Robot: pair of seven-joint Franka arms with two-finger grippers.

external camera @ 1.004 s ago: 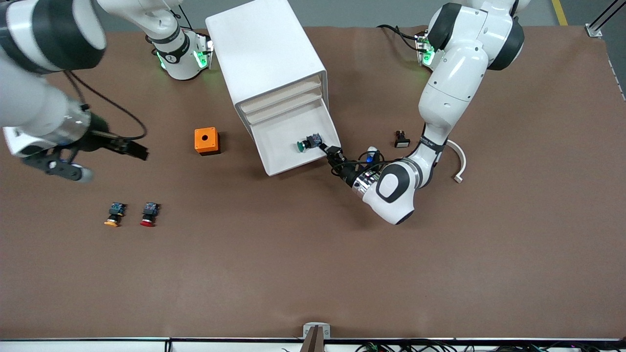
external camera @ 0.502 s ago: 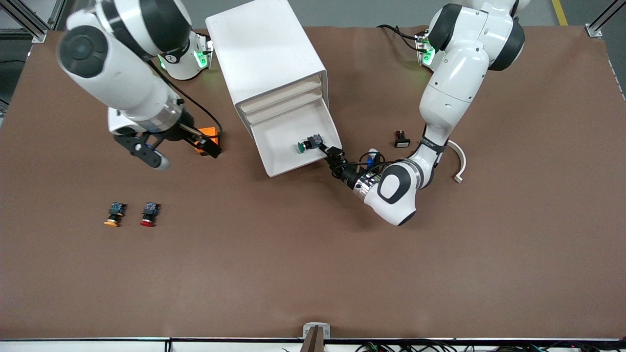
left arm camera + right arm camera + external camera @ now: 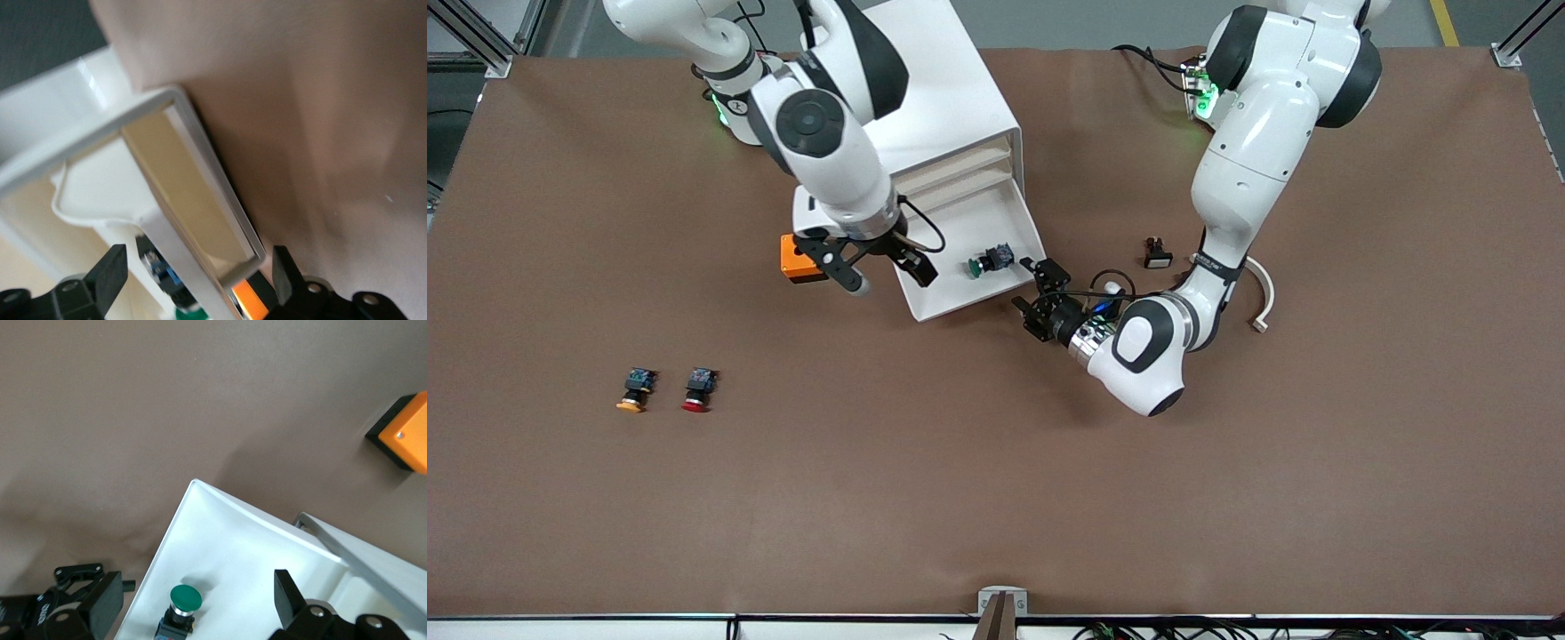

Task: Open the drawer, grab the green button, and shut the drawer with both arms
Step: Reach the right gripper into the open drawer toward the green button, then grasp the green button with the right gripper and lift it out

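The white cabinet's (image 3: 907,89) bottom drawer (image 3: 938,307) stands pulled out. The button (image 3: 987,261) lies in it on its side, green cap toward the right arm's end. My left gripper (image 3: 1032,289) is open at the drawer's front corner, down by the table. In the left wrist view the drawer's front wall (image 3: 200,193) runs between the spread fingers of my left gripper (image 3: 197,273), with the button (image 3: 167,277) past it. My right gripper (image 3: 885,269) hangs open over the drawer's other edge. In the right wrist view the button (image 3: 185,597) shows between the wide jaws of my right gripper (image 3: 197,587).
An orange box (image 3: 796,262) sits beside the drawer, partly under the right arm. A yellow-capped button (image 3: 633,389) and a red-capped one (image 3: 698,389) lie nearer the front camera. A small black part (image 3: 1157,253) and a white curved piece (image 3: 1263,298) lie by the left arm.
The right arm swung in from its end of the table to over the drawer. The left gripper opened, let go of the drawer's front corner and drew back a little.
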